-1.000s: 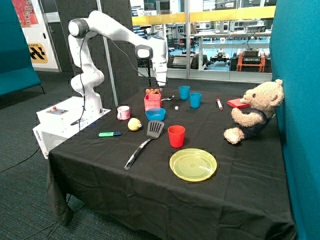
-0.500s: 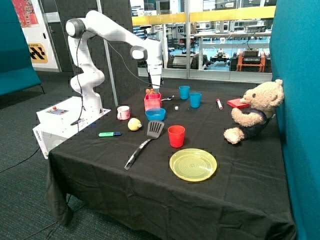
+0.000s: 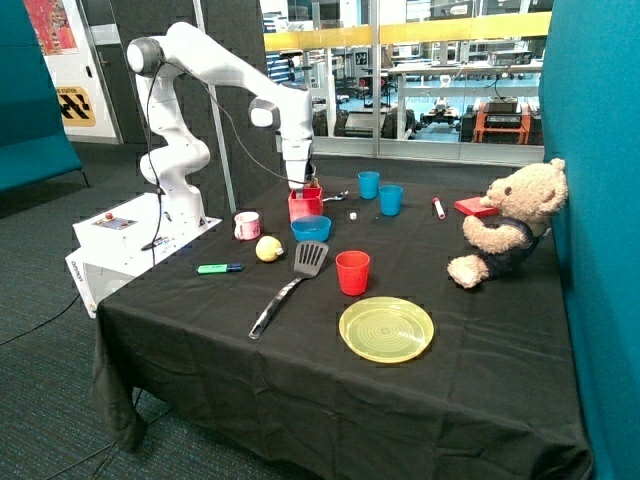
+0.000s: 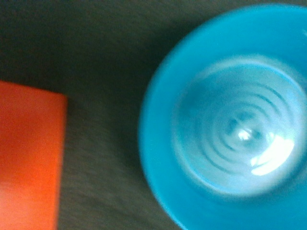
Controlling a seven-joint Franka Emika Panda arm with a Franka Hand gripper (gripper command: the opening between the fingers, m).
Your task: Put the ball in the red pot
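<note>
Upper centre of the outside frame, the white arm's gripper [image 3: 300,185] hangs just over the small red square-sided pot [image 3: 305,203]; whether it is parted or holding anything cannot be told. The pale yellow lemon-like ball [image 3: 268,248] lies on the black tablecloth [image 3: 200,330] left of centre, near the blue round bowl [image 3: 311,228], between the pink-and-white mug [image 3: 247,225] and the black slotted spatula [image 3: 289,283]

text: none legible — wall poster [image 3: 50,22] | yellow-black sign [image 3: 77,104] — markings unreadable

The end effector [image 3: 300,183] hangs over the red pot [image 3: 305,204] (ball [image 3: 268,248] beside the mug [image 3: 246,225]).
</note>
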